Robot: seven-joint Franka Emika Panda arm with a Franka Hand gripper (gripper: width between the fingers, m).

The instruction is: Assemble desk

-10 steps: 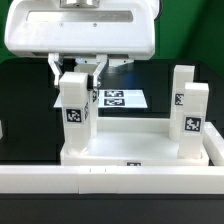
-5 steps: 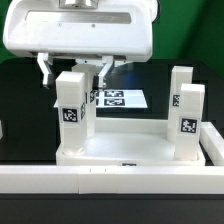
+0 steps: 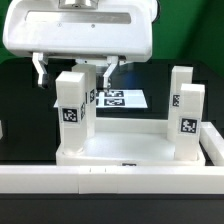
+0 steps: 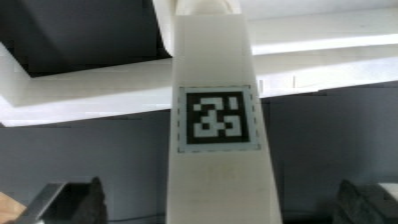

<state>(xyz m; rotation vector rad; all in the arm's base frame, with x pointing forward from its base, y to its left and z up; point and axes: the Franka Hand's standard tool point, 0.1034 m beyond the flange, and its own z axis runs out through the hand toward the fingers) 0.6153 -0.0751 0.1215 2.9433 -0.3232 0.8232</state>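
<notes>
Desk tabletop (image 3: pixel 125 150) is laid on the black worktop (image 3: pixel 25 105). Left leg (image 3: pixel 72 105) is stood upright in its corner; the pincer (image 3: pixel 74 70) is held open above it, fingers (image 3: pixel 41 70) apart, clear. Marker board (image 3: pixel 122 98) is seen behind. Two legs (image 3: pixel 192 118) are stood at right.

Frontal exterior; wrist close above leg (image 4: pixel 219 120)

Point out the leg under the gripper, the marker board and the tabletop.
leg (image 3: pixel 72 100), exterior view, its front face.
marker board (image 3: pixel 135 99), exterior view, its bare right part.
tabletop (image 3: pixel 130 146), exterior view, its bare floor.
</notes>
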